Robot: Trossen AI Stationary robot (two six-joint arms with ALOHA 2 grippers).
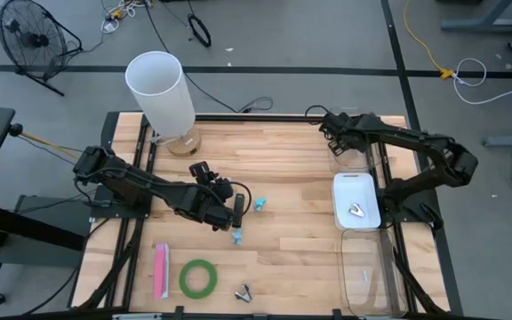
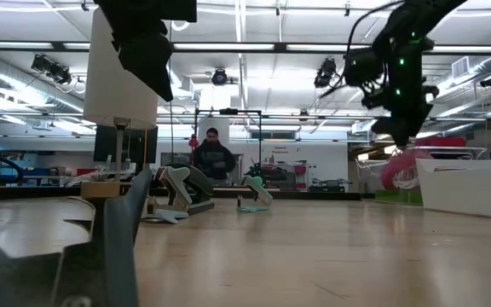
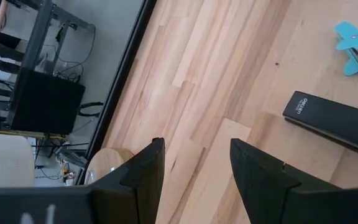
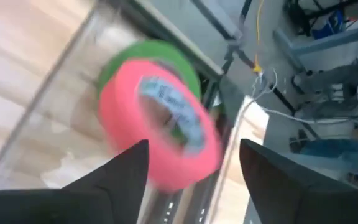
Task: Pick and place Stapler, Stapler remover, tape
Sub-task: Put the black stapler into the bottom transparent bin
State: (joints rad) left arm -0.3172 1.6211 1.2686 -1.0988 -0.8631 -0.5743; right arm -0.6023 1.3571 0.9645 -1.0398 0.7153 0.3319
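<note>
The right gripper (image 4: pixel 191 180) hangs with its fingers spread wide over the clear bin (image 1: pixel 349 156) at the table's two o'clock corner, holding nothing; the red-pink tape roll (image 4: pixel 160 130) lies free between them above a green tape roll (image 4: pixel 166 53), its inner label print too blurred to read. The left gripper (image 3: pixel 194 171) is parted and empty near table centre. A black stapler (image 3: pixel 331 121) bears unreadable white lettering; another green tape roll (image 1: pixel 198 277) lies at seven o'clock.
</note>
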